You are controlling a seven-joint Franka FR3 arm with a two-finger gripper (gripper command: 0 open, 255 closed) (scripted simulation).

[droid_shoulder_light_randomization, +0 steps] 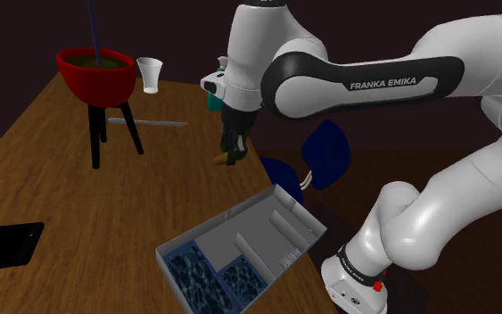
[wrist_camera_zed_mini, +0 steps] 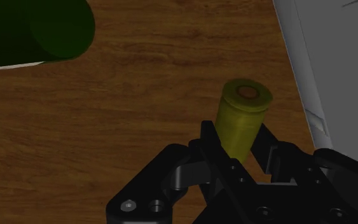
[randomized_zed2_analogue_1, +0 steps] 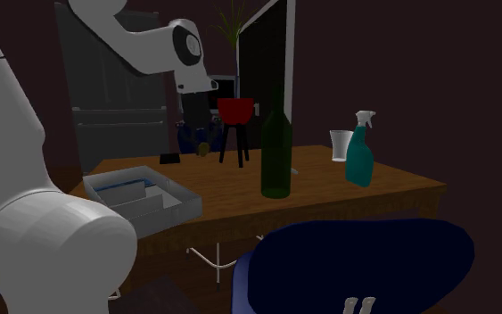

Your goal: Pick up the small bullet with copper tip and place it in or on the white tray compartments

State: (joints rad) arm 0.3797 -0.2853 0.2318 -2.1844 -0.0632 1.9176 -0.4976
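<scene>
The bullet (wrist_camera_zed_mini: 242,118) is a short brass-yellow cylinder with a copper-coloured disc on its end. My black gripper (wrist_camera_zed_mini: 238,139) is shut on it, a finger pressed to each side. In the shoulder view the gripper (droid_shoulder_light_randomization: 232,152) hangs near the right edge of the wooden table (droid_shoulder_light_randomization: 79,196), the bullet (droid_shoulder_light_randomization: 226,160) sticking out at its tip. The white tray (droid_shoulder_light_randomization: 286,198), split into several compartments with blue patterned ones at one end, lies toward the stand at the table's near edge. In the second exterior view the gripper (randomized_zed2_analogue_1: 200,143) is behind the tray (randomized_zed2_analogue_1: 183,207).
A dark green bottle (randomized_zed2_analogue_1: 276,147) stands near the gripper. A red bowl on a black stand (droid_shoulder_light_randomization: 97,76), a clear cup (droid_shoulder_light_randomization: 150,75), a teal spray bottle (randomized_zed2_analogue_1: 360,152) and a grey rod (droid_shoulder_light_randomization: 146,122) stand farther back. A black flat thing (droid_shoulder_light_randomization: 4,245) lies left; a blue chair (droid_shoulder_light_randomization: 325,152) stands beside the table.
</scene>
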